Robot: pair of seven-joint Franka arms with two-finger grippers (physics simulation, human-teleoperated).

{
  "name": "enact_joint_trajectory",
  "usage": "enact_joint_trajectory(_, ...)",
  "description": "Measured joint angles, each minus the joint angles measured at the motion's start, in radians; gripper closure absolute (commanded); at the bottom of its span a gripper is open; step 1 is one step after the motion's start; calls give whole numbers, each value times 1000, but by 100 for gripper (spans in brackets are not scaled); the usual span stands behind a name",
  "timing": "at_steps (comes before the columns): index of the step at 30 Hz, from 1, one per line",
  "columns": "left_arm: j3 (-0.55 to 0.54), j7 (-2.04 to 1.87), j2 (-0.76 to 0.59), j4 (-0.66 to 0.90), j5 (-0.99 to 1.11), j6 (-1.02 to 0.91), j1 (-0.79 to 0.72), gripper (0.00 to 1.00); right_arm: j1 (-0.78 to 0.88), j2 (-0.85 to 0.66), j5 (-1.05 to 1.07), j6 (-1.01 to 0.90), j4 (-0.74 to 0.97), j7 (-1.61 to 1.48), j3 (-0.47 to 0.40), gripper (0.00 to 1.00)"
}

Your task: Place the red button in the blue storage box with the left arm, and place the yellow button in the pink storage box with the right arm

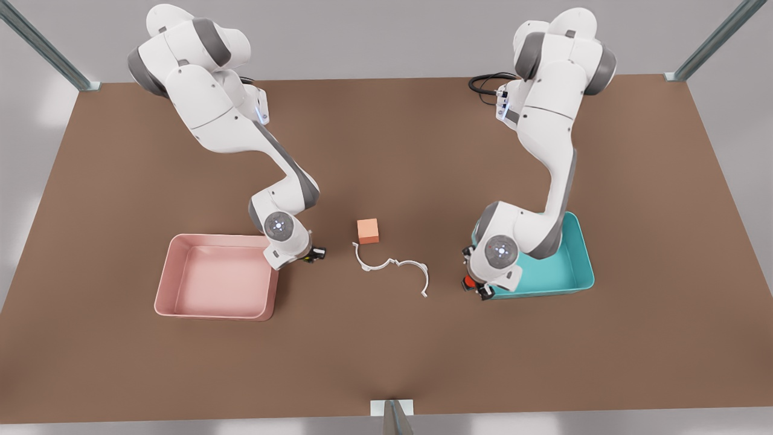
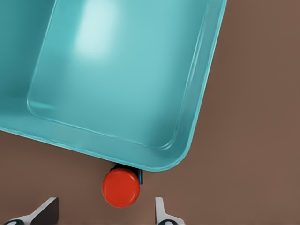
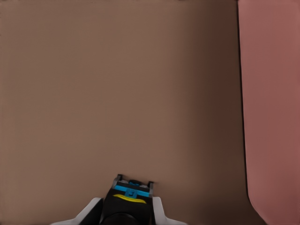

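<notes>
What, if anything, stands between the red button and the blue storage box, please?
Only its low wall: the red button sits outside a corner of the blue storage box, before the open left tool. The right tool holds the yellow button beside the pink storage box.

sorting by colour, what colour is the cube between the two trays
Salmon-orange: the cube shows best in the front view.

Left gripper point(image 2: 105, 213) low, jaws wide apart; right gripper point(image 3: 125, 206) low too, jaws clamped on a load.

simulated lab, bare brown table point(image 1: 386, 362), metal posts point(image 1: 42, 45)
</notes>
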Motion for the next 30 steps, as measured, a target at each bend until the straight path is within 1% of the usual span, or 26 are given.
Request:
enact_joint_trajectory(2,0,-8,21,1,1,13,0,0,0,-15,-8,-16,30,4,1,64)
enact_joint_trajectory(4,-1,-16,43,1,1,27,-1,0,-4,-55,-14,-52,96,5,1,63)
enact_joint_trajectory(8,-2,-26,65,1,0,50,-3,0,-51,-79,-20,-149,297,-18,-2,63)
enact_joint_trajectory(11,-3,-33,85,0,0,59,-7,0,-157,-75,-22,-213,362,-70,-6,63)
enact_joint_trajectory(13,-3,-37,103,0,0,68,-11,0,-186,-62,-28,-255,391,-117,-41,62)
enact_joint_trajectory(15,-3,-40,112,-1,0,76,-12,0,-208,-42,-31,-288,384,-163,-55,62)
enact_joint_trajectory(16,-3,-42,113,-2,0,79,-12,3,-214,-40,-32,-310,371,-183,-52,62)
enact_joint_trajectory(17,-3,-43,114,-3,0,81,-12,11,-222,-44,-30,-331,345,-202,-47,61)
enact_joint_trajectory(18,-3,-44,115,-4,0,83,-11,18,-254,-46,-24,-349,313,-220,-20,60)
enact_joint_trajectory(20,-3,-45,115,-4,-1,86,-11,27,-288,-43,-17,-372,265,-253,10,57)
enact_joint_trajectory(24,-2,-46,115,-6,-2,90,-10,41,-330,20,-15,-364,241,-309,10,51)
enact_joint_trajectory(25,-3,-47,115,-6,-3,91,-10,44,-340,37,-16,-354,241,-321,9,44)
enact_joint_trajectory(26,-3,-47,115,-6,-3,91,-10,44,-349,52,-17,-343,241,-332,9,43)
enact_joint_trajectory(27,-3,-46,115,-5,-4,91,-10,44,-354,62,-18,-334,240,-343,9,30)
enact_joint_trajectory(29,-3,-46,111,-3,-4,91,-12,45,-356,71,-20,-319,239,-362,9,8)
enact_joint_trajectory(30,-3,-45,108,-2,-4,90,-12,46,-357,73,-21,-313,240,-370,9,1)
